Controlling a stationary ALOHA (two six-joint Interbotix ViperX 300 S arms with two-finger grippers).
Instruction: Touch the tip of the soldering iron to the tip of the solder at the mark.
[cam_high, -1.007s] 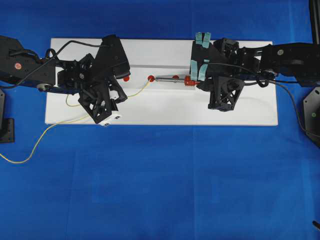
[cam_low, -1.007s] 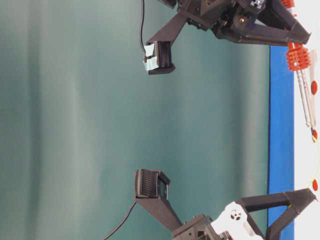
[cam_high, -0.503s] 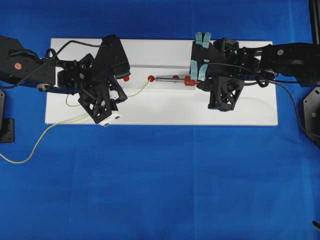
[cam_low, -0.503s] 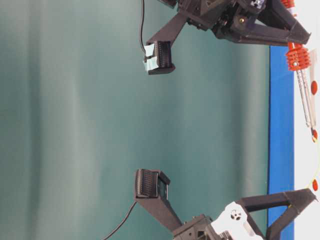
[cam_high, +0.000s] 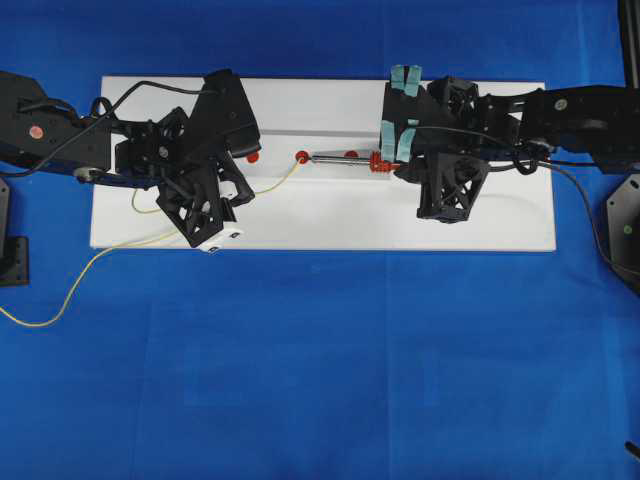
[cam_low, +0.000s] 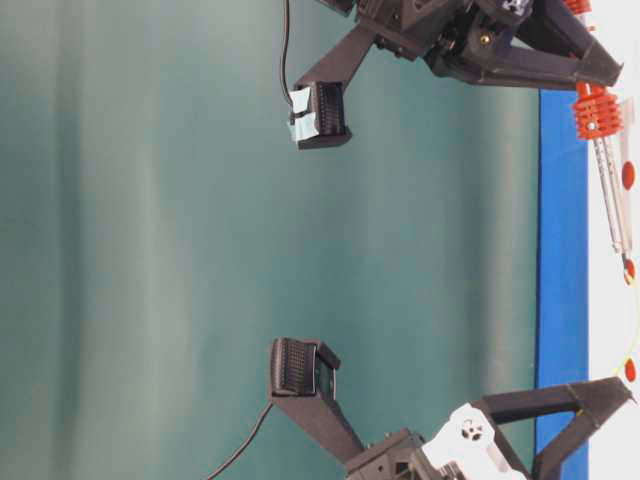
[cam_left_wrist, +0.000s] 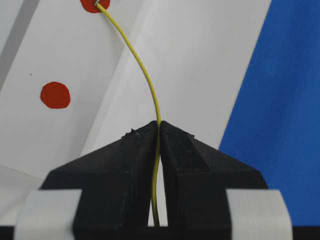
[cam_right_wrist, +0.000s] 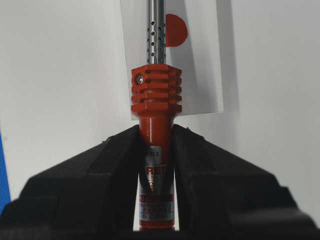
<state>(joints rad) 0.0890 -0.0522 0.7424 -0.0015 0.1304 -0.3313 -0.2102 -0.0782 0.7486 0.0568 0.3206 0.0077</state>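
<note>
The soldering iron (cam_high: 345, 157) lies level over the white board (cam_high: 330, 215), its red collar (cam_right_wrist: 156, 92) just beyond my right gripper (cam_right_wrist: 156, 132), which is shut on the red-orange handle. The silver shaft (cam_low: 612, 200) points at the middle red mark (cam_high: 302, 157). The solder (cam_left_wrist: 145, 65), a thin yellow wire, is pinched in my shut left gripper (cam_left_wrist: 159, 125) and arcs up to that same mark (cam_left_wrist: 91, 4). Both tips meet on the mark in the overhead view; the iron's own tip is cut off at the top of the right wrist view.
Two more red marks (cam_high: 252, 157) (cam_high: 351, 154) flank the middle one on the board. The loose solder (cam_high: 70, 290) trails off the board's left side onto the blue cloth (cam_high: 320, 380). A black cord (cam_high: 585, 205) runs from the right arm.
</note>
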